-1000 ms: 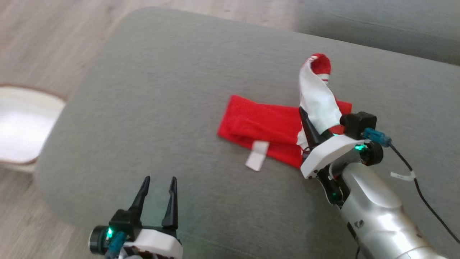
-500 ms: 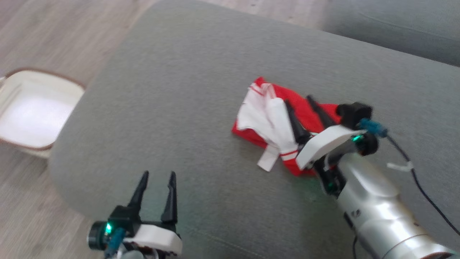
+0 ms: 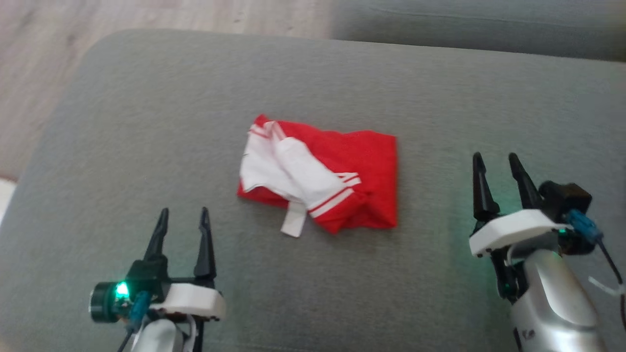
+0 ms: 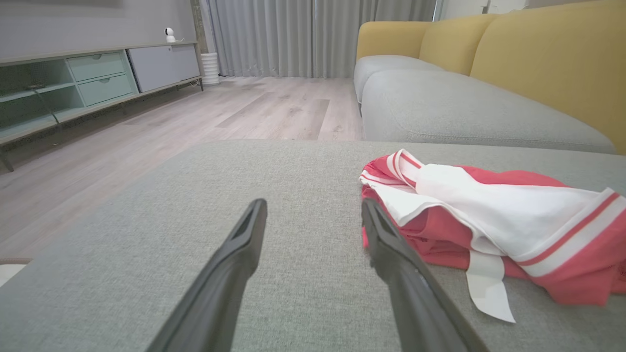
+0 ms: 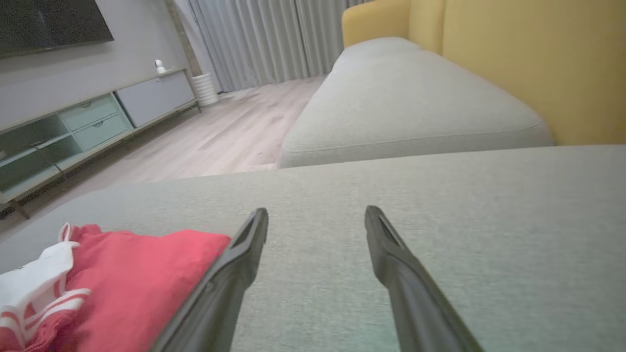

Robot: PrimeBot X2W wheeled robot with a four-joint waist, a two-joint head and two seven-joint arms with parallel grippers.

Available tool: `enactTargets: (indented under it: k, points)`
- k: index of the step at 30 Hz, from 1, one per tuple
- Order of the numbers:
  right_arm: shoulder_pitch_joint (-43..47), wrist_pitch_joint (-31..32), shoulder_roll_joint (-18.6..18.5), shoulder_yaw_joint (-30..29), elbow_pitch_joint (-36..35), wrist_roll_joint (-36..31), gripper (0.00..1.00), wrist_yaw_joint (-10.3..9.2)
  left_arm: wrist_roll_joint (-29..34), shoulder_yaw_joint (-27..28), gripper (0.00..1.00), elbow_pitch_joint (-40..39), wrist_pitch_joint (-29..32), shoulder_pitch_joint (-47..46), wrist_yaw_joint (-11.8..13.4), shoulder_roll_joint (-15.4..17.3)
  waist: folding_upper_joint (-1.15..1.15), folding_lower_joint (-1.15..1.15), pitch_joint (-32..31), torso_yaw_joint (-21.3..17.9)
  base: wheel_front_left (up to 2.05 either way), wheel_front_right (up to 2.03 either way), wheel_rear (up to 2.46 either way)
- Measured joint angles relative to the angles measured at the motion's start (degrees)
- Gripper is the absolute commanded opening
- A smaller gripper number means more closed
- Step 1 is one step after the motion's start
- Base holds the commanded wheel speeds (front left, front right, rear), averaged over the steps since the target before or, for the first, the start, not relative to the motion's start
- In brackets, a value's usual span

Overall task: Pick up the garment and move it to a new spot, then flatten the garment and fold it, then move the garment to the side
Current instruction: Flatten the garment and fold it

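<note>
a red and white garment (image 3: 323,181) lies folded in a loose bundle near the middle of a grey upholstered cushion (image 3: 146,107), a white tag (image 3: 294,221) poking out at its near edge. the left end effector (image 3: 184,211) hovers at the near left, jaws spread and empty; the right end effector (image 3: 494,156) stands well apart on the garment's right, likewise spread, gripping nothing. wood floor (image 3: 44,58) shows beyond the cushion.
</note>
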Motion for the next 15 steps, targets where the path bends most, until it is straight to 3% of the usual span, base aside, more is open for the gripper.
enactTargets:
  k: [7, 15]
  points:
    - [4.3, 0.0, 0.2, -1.0, -3.3, -1.9, 1.00, 0.00, 2.0, 4.1, 1.00, 1.0, 0.0, 1.3, 0.3, 0.0, 0.00, 0.00, -1.4, -5.2, 0.00, 0.00, 0.00]
    - [10.6, 0.0, 0.6, 0.0, -4.7, -2.0, 1.00, 0.00, 2.4, 5.9, 1.00, 1.2, 0.0, 7.7, 0.3, 0.1, 0.00, -0.01, -4.6, -7.3, 0.00, 0.00, 0.00]
